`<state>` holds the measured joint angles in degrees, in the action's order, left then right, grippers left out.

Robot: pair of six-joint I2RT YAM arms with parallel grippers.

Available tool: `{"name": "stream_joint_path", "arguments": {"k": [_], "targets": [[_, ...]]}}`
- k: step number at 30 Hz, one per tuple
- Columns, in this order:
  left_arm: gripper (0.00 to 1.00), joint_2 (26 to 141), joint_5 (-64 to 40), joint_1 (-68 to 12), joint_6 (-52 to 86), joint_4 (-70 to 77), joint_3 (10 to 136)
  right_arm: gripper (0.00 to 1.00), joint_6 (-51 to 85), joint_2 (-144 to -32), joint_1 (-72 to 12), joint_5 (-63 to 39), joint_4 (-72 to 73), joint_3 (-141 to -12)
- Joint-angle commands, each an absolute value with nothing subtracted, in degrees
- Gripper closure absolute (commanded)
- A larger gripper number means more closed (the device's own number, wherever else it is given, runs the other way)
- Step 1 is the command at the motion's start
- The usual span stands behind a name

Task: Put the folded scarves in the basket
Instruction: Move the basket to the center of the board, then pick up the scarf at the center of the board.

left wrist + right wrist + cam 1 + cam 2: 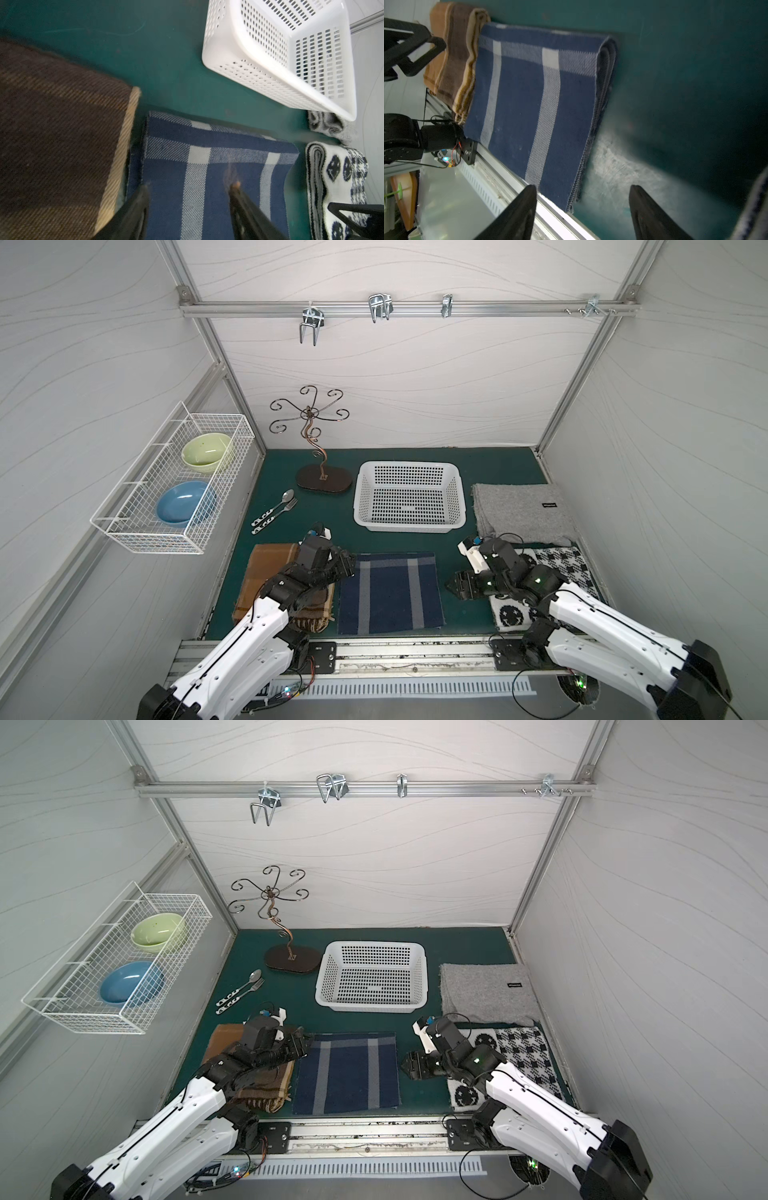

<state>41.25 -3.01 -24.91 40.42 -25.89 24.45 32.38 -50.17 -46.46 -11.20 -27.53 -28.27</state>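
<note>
- In both top views the blue checked scarf (390, 593) (347, 1073) lies folded flat on the green mat (324, 522) at the near edge, outside the basket (409, 526) (370, 1007)
- The basket sits farther back, and only bare mat lies between it and the scarf
- The left gripper (348, 565) (305, 1042) is at the scarf's far left corner, and its arm reaches across the brown scarf (266, 572) (224, 1044), which lies just beside the blue one
- The right gripper (451, 585) (405, 1065) points at the scarf's right edge from just beside it, so the scarf lies between the two grippers
- The right arm reaches over a black-and-white scarf (565, 564) (523, 1048), and a grey scarf (519, 510) (482, 990) lies beyond that, to the right of the basket
- Back left stand a curled metal stand (322, 477) and a spoon and fork (274, 510), well clear of the scarf
- Left wrist view: the left gripper (190, 187) has its fingers spread apart with nothing pinched
- One fingertip (145, 189) is at the scarf's (207, 176) edge, by the gap beside the brown scarf (62, 135), and the other is over the checked cloth; whether either touches it I cannot tell
- The basket (239, 70) is beyond, across open mat
- Right wrist view: the right gripper (583, 191) is also spread wide and holds nothing
- The scarf's (529, 104) layered folded edge faces it, and its near corner lies between the fingers, ahead of the tips
</note>
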Motion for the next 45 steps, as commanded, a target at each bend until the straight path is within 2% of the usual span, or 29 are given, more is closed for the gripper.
{"name": "stream_joint_path", "arguments": {"k": [1, 9, 12, 16, 18, 22, 25, 26, 27, 32, 36, 39, 40, 41, 45], "targets": [[0.36, 38.61, -2.52, -25.39, 42.28, -27.85, 22.91, 0.26, 37.88, -54.17, -48.59, -11.00, -19.75, -26.68], [0.36, 39.83, -5.69, -26.37, 42.23, -26.12, 20.28, 0.26, 37.73, -68.66, -49.36, -8.56, -11.63, -28.27], [0.36, 41.02, -6.21, -26.84, 41.66, -27.29, 21.00, 0.27, 38.44, -73.63, -49.41, -10.94, -6.84, -28.48], [0.36, 41.45, -3.95, -28.45, 42.25, -28.04, 20.68, 0.29, 40.06, -78.75, -50.54, -12.32, -1.49, -28.45], [0.36, 41.24, -3.69, -28.52, 42.38, -28.23, 20.37, 0.34, 40.16, -81.08, -51.68, -12.31, -0.38, -28.99], [0.36, 41.11, -3.80, -28.82, 42.58, -28.39, 20.41, 0.55, 40.33, -83.80, -52.21, -12.78, 2.46, -28.91], [0.36, 41.37, -3.69, -28.98, 42.70, -28.04, 20.24, 0.90, 39.75, -84.29, -51.47, -12.23, 2.58, -29.17], [0.36, 41.69, -3.61, -29.00, 42.71, -27.53, 20.09, 0.97, 39.64, -83.90, -50.62, -12.37, 2.38, -28.95], [0.35, 42.26, -3.84, -29.00, 42.43, -26.94, 20.00, 0.99, 39.65, -83.13, -49.25, -12.85, 2.48, -28.31], [0.32, 46.20, -4.64, -29.17, 41.70, -24.38, 19.72, 1.00, 38.71, -75.91, -41.71, -15.30, -0.28, -24.28], [0.31, 50.75, -5.83, -29.51, 41.84, -19.37, 18.63, 0.95, 33.97, -74.73, -41.14, -13.45, -7.05, -25.68], [0.31, 54.23, -6.48, -29.98, 41.22, -15.75, 18.42, 0.91, 33.71, -76.20, -41.06, -14.14, -6.37, -25.35], [0.31, 55.09, -6.90, -30.26, 41.45, -14.00, 18.08, 0.86, 33.73, -76.65, -41.13, -14.17, -6.46, -25.31], [0.31, 55.71, -7.20, -30.48, 41.81, -12.79, 17.78, 0.74, 34.11, -76.73, -41.17, -13.85, -6.36, -25.03], [0.30, 54.78, -6.49, -31.69, 42.79, -11.39, 17.30, 0.51, 35.33, -74.54, -41.16, -12.47, -7.05, -23.47]]}}
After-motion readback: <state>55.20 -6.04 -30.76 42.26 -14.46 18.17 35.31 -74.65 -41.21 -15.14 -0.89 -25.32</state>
